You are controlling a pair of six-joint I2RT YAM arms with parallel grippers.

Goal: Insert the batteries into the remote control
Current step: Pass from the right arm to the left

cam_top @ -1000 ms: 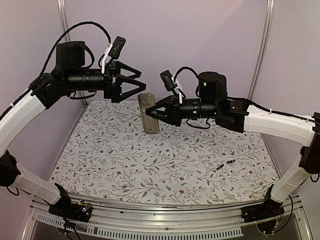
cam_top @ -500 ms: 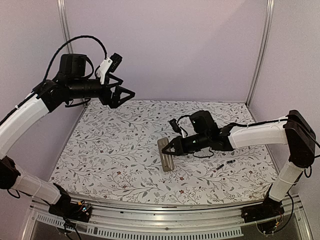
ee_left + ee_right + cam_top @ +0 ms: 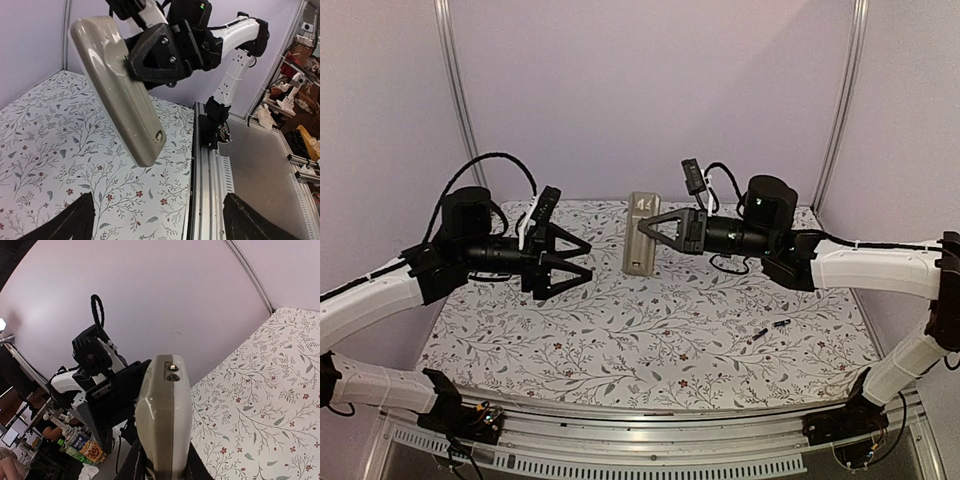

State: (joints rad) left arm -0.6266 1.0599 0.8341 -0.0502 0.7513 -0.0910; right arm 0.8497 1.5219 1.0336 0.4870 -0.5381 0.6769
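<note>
- Two batteries (image 3: 781, 323), tiny dark cylinders, lie just beside each other on the flower-patterned desk (image 3: 620, 330). They are near its front right, well apart from both hands.
- The left hand (image 3: 588, 260) hangs above the desk's left side. Its two fingers are spread wide, hold nothing, and point at the remote.
- One remote (image 3: 638, 255) is up in the air over the far middle of the desk, standing roughly upright, its back turned to the front of the desk.
- The right hand (image 3: 646, 226) pinches the remote across its upper half, fingers pressed against it.
- The remote's back is glossy greyish-beige with rounded corners. A faint seam marks off a cover, with a small notch near the lower end.
- In the right wrist view, the remote's narrow end face shows two small round fittings.
- No lettering can be made out on the remote's back.
- Off the desk, in the right wrist view, stands a printed can (image 3: 76, 442), its label too blurred to read.
</note>
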